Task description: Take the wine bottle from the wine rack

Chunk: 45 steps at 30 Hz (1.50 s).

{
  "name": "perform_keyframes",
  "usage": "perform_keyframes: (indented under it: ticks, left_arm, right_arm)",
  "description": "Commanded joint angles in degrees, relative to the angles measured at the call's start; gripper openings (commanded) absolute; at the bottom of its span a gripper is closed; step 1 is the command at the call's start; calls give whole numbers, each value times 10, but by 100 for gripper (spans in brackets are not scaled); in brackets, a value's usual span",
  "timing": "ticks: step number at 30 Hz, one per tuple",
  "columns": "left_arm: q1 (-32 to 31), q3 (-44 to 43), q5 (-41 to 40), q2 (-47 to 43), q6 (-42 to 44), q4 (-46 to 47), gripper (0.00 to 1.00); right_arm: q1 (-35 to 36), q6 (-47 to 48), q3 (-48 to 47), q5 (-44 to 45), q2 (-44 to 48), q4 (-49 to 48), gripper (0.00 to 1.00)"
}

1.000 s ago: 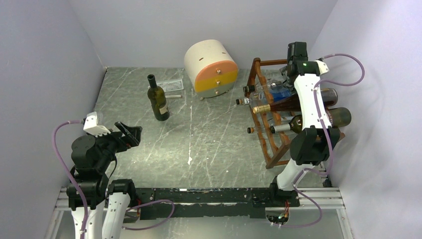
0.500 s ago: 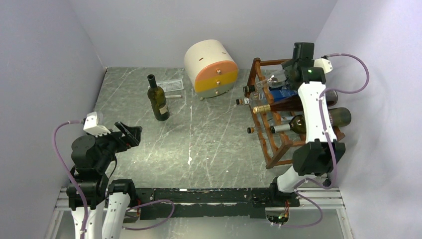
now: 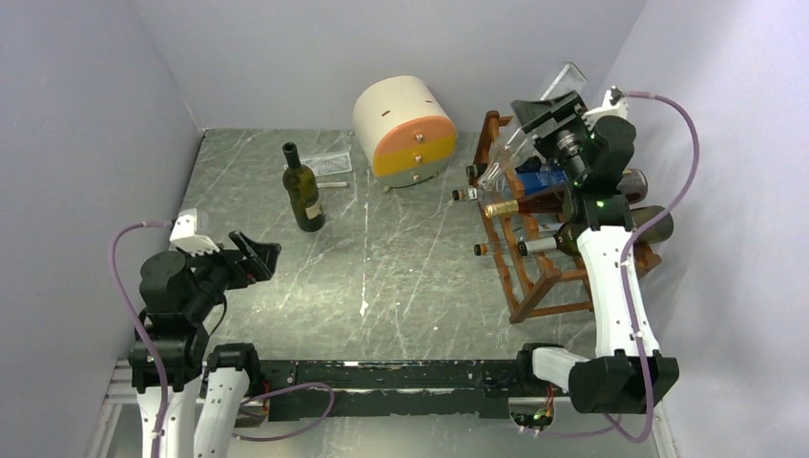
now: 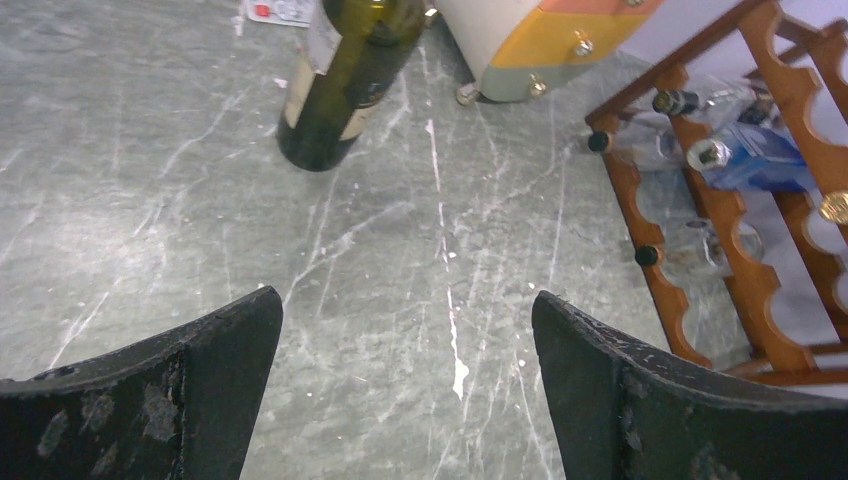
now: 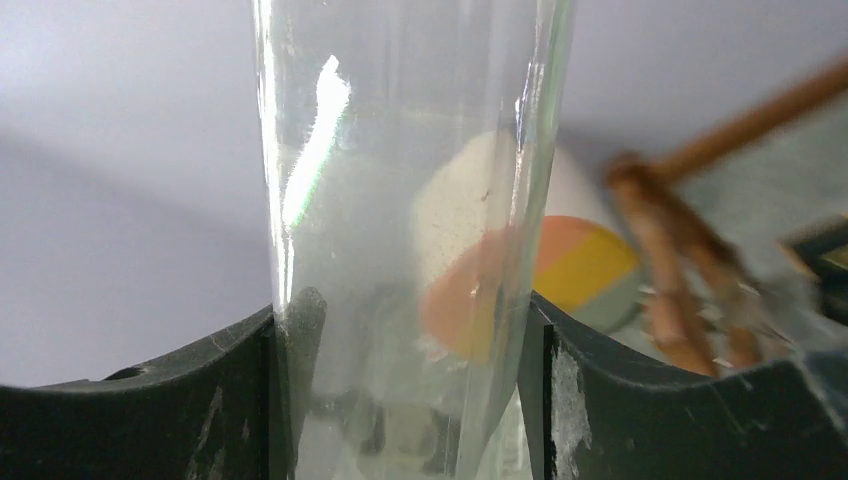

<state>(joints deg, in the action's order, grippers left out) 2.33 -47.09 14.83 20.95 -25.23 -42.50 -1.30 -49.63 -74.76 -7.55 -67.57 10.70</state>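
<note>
The right pincer [image 3: 546, 116] is pinching the clear bottle [image 3: 565, 81] around its body. In the wrist view both fingers press flat against the glass with no gap. The clear bottle hangs tilted above the far top corner of the rack [image 3: 523, 303], base high toward the back wall and neck slanting down toward the front rail. Whether the neck has fully cleared the wood cannot be told from above; it looks very close to the top tier.

The lift-out seems well along, so the care now is in finishing it cleanly. The pull should probably run up and along the bottle's own axis until the neck is free of the scalloped rail. Swinging sideways early could catch the neck. It could also knock the other bottles [image 3: 572, 202] lying on the tiers just below. Smooth glass held at a slant may slide in the grip, so a firm squeeze and a slow move would help. Levelling the bottle, or turning it upright, before carrying it over the desk [image 3: 401, 258] would help as well.

The left pincer [image 4: 405, 300] hovers well above the near side of the desk, fingers spread with nothing between them. It is well apart from the rack and from the green bottle [image 3: 305, 196] standing farther back.
</note>
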Motion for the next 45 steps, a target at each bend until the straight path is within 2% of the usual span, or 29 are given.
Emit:
perform_keyframes:
  ticks: [1,3,6,10,14,18,22,28,35,41,45]
  left_arm:
    - [-15,-5,81,14,33,36,98]
    - [-22,-7,110,20,36,50,98]
    - [-30,-26,155,37,36,68,98]
    - [-32,-58,226,70,14,101,98]
    - [-32,-79,298,105,-34,153,98]
    - [-32,-81,344,146,-99,179,98]
    - [-33,-73,381,185,-120,181,98]
    - [-41,-57,380,200,-131,179,98]
    - [-62,-38,339,226,-107,129,98]
    - [-64,-22,281,252,-57,43,98]
    - [-64,7,293,246,-67,65,98]
  right_arm:
    - [11,40,17,-274,5,-254,0]
    - [29,43,38,-317,4,-293,0]
    - [70,83,53,-353,4,-303,0]
    - [164,244,35,-353,-1,-204,0]
    - [245,384,6,-308,-16,-92,0]
    - [290,436,30,-254,-19,-55,0]
    - [352,474,53,-211,-31,-32,0]
    - [479,495,65,-119,-85,-21,0]
    - [590,498,39,-67,-172,-34,0]
    - [618,504,36,-57,-196,-43,0]
    - [620,503,49,-58,-191,-60,0]
